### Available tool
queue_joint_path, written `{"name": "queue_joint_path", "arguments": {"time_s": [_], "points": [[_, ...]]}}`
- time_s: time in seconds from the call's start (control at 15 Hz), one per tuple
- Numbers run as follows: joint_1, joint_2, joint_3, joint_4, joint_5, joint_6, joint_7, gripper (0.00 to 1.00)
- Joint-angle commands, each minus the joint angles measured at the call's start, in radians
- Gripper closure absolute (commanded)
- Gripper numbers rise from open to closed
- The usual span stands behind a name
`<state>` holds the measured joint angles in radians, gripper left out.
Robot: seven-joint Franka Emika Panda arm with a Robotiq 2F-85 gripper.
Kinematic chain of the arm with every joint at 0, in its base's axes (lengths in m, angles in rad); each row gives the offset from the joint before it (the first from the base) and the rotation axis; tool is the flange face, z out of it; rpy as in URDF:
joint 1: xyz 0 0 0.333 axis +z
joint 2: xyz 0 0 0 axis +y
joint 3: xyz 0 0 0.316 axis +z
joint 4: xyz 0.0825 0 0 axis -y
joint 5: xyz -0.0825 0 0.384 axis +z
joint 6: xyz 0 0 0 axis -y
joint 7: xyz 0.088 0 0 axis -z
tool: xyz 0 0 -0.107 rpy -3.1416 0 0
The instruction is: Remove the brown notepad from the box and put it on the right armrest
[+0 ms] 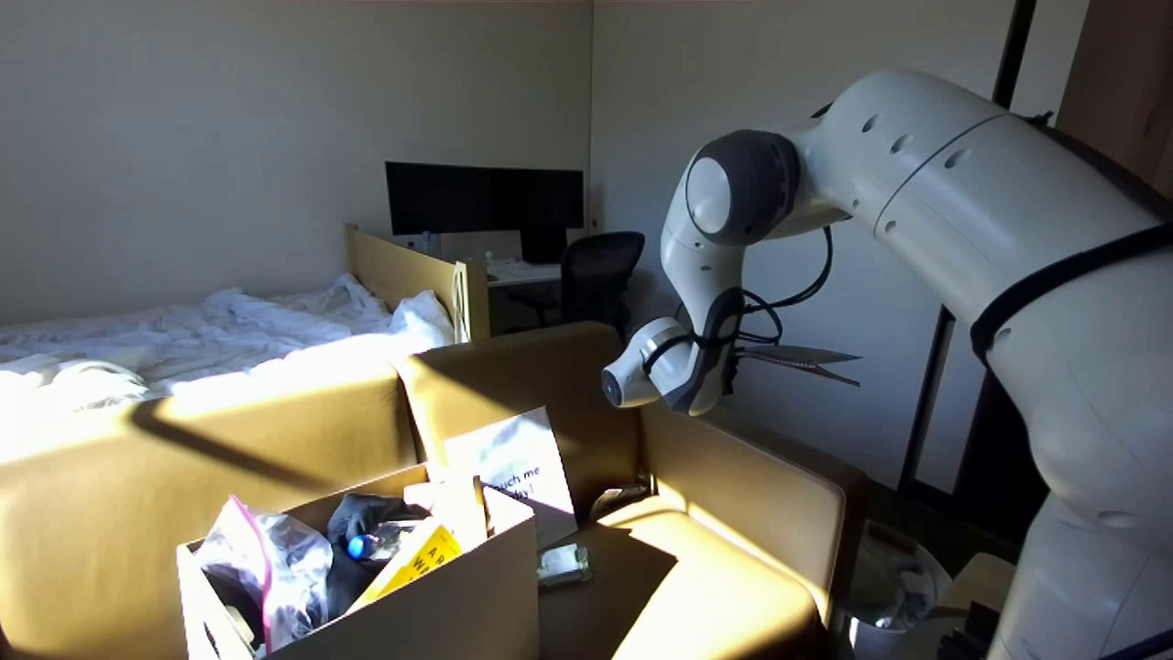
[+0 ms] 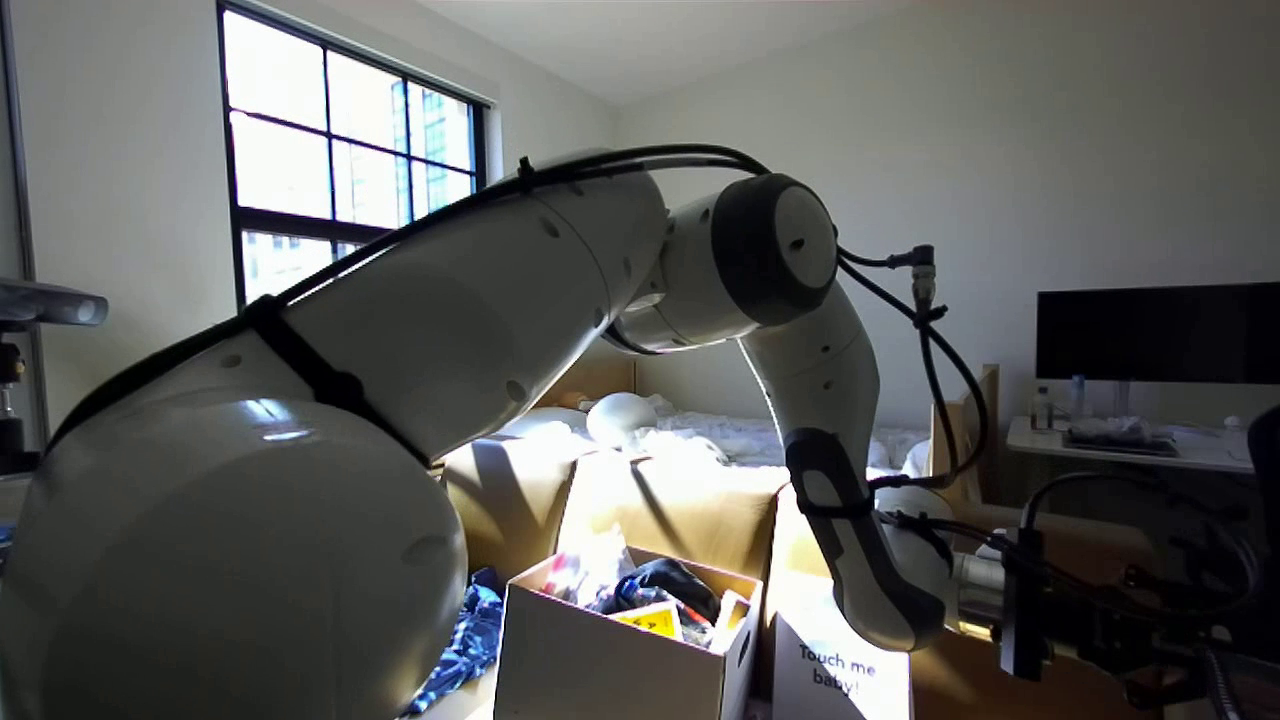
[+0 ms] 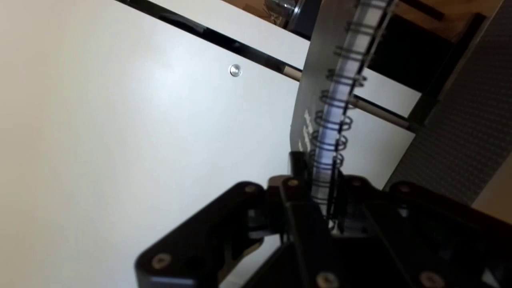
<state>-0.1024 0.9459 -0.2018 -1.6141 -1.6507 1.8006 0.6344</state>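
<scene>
The brown notepad (image 3: pixel 338 104) is spiral-bound and seen edge-on in the wrist view, its cover looking dark grey-brown. My gripper (image 3: pixel 319 174) is shut on it, with the fingers on either side of its wire binding. In an exterior view the notepad (image 1: pixel 799 359) sticks out in the air beyond the wrist, its leaves slightly fanned, higher in the picture than the right armrest (image 1: pixel 761 490). The gripper there is mostly hidden behind the wrist; it shows dark in an exterior view (image 2: pixel 1130 625). The box (image 1: pixel 440 605) stands on the couch, and also shows in an exterior view (image 2: pixel 610 650).
The box holds a plastic bag (image 1: pixel 284 559), dark cloth and a yellow item (image 1: pixel 412 559). A white sign (image 1: pixel 541 467) leans beside it. A small packet (image 1: pixel 563 565) lies on the seat. A bin (image 1: pixel 884 587) stands beyond the armrest. A bed (image 1: pixel 211 321) is behind the couch.
</scene>
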Motion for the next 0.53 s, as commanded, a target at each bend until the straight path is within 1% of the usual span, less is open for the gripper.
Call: {"name": "queue_joint_path", "arguments": {"time_s": [0.0, 0.13, 0.2, 0.27, 0.47], "points": [[-0.035, 0.020, 0.024, 0.026, -0.015, -0.019, -0.006, 0.88], [-0.047, 0.042, 0.021, 0.050, -0.014, -0.018, -0.006, 0.88], [-0.046, 0.046, 0.021, 0.056, -0.014, -0.018, -0.006, 0.94], [-0.034, 0.060, 0.027, 0.063, -0.041, 0.001, -0.002, 0.94], [0.002, 0.167, 0.038, 0.147, -0.050, -0.064, -0.038, 0.94]]}}
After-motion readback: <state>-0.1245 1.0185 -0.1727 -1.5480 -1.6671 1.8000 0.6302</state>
